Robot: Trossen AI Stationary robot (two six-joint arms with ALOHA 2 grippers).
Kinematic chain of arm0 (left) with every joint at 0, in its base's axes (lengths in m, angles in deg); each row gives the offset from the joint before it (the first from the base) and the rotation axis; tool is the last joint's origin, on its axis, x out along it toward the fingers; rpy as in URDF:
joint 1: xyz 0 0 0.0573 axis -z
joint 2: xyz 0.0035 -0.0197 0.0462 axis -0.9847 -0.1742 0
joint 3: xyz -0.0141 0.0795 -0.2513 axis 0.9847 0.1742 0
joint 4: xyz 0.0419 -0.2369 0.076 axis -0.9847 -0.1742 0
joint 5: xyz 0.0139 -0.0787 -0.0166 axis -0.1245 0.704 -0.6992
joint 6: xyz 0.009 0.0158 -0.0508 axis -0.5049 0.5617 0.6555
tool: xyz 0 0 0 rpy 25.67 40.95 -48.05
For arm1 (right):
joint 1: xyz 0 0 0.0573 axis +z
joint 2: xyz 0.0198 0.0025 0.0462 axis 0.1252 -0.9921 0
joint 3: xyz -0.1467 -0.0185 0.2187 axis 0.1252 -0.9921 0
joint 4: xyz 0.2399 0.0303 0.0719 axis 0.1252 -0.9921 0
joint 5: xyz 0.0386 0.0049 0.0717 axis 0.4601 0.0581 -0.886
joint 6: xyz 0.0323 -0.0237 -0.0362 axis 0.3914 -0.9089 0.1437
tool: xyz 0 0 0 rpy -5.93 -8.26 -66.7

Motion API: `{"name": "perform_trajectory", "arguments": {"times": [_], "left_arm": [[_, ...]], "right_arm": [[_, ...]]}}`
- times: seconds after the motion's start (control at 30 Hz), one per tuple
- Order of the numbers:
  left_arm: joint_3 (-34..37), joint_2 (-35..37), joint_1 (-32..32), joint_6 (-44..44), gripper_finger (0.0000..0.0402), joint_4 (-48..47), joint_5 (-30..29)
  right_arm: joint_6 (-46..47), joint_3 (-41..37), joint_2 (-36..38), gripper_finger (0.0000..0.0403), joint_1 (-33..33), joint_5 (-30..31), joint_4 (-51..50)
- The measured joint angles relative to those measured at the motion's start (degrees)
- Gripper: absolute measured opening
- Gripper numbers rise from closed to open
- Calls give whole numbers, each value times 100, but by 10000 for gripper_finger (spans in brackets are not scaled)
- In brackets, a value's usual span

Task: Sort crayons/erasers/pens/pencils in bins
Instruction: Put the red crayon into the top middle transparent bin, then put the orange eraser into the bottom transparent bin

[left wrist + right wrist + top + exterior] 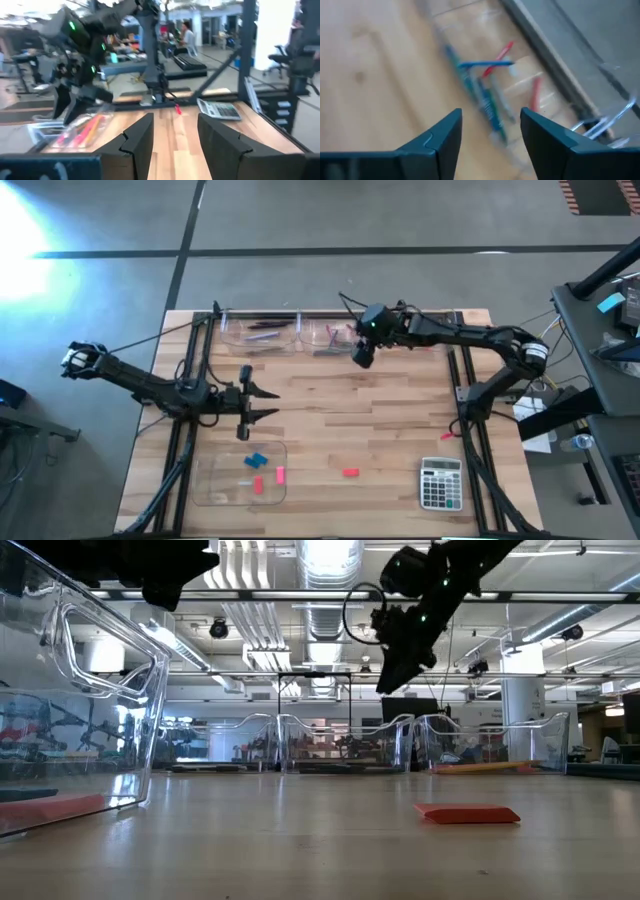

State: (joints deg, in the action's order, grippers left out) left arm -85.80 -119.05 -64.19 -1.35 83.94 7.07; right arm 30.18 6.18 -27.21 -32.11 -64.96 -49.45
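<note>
Three clear bins stand in a row at the table's far edge: the left one holds dark pens, the middle one holds blue, green and red sticks, and the right one holds an orange pencil. My right gripper hangs open and empty above the middle bin's near side, as the right wrist view shows. My left gripper is open and empty at the table's left middle, pointing right. The shallow tray holds blue erasers and pink-red ones. One red eraser lies flat on the bare table.
A grey calculator lies at the near right. A small red piece lies by the right arm's frame. Bare wood spans the middle of the table between the bins and the tray.
</note>
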Motion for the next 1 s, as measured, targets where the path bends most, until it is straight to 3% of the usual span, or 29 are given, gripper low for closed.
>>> {"name": "perform_trajectory", "arguments": {"times": [0.23,0.4,0.5,0.73,1.0], "left_arm": [[-933,-1493,2,4,138,-200,504],[-2078,-3042,21,54,138,-550,1118],[-2910,-3877,29,273,146,-1246,1336],[-4683,-5493,57,259,205,-2674,1459],[-5436,-6493,184,452,271,-2962,1679]], "right_arm": [[437,-40,707,188,1250,89,-793],[916,-721,1689,175,2259,1071,-567],[1337,-1249,2328,169,2762,1410,-197],[1457,-2524,3346,162,3545,1582,1172],[1435,-3079,3654,161,3733,1925,1513]]}}
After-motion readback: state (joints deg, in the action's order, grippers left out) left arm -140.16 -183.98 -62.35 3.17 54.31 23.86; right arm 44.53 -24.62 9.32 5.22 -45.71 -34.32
